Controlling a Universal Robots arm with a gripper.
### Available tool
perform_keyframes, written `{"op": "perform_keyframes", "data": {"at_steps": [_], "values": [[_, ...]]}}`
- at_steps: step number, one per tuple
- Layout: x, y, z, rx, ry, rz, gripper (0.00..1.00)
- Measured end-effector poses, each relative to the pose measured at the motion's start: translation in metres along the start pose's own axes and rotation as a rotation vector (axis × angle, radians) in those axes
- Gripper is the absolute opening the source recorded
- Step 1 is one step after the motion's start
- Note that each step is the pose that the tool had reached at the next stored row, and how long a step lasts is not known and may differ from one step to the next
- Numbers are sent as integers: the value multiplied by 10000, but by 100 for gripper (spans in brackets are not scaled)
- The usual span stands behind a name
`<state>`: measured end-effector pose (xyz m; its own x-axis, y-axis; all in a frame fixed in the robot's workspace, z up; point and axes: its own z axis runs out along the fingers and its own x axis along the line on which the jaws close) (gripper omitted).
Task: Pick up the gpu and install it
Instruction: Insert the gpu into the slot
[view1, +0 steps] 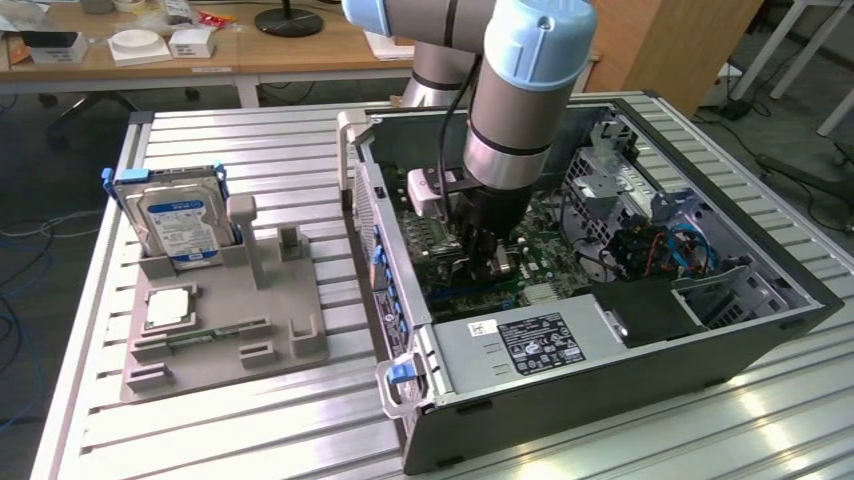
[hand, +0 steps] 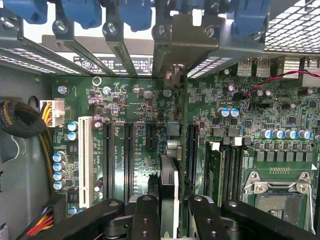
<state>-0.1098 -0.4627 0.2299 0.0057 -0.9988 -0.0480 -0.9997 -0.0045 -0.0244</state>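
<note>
My gripper (view1: 481, 250) reaches down into the open computer case (view1: 747, 330), low over the green motherboard (view1: 534, 265). In the wrist view its black fingers (hand: 145, 215) are shut on the gpu (hand: 169, 175), a thin dark card seen edge-on. The card stands upright between the long black expansion slots (hand: 129, 160). Its far end reaches a metal bracket (hand: 172, 40) at the case's rear slot openings. My gripper (hand: 170, 217) holds the card's near end. Whether the card's lower edge sits in a slot is hidden.
A silver hard drive (view1: 180, 225) stands in a grey fixture tray (view1: 287, 340) at the exterior view's left, with a processor chip (view1: 170, 308) and a green memory stick (view1: 200, 337). Inside the case are the power supply (view1: 534, 345), the processor socket (hand: 275, 195), memory slots (hand: 225, 170) and a cable bundle (hand: 20, 120).
</note>
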Motion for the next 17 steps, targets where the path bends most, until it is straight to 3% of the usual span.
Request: {"op": "perform_keyframes", "data": {"at_steps": [17], "values": [[1, 14, 21, 0, 0, 0, 27]]}}
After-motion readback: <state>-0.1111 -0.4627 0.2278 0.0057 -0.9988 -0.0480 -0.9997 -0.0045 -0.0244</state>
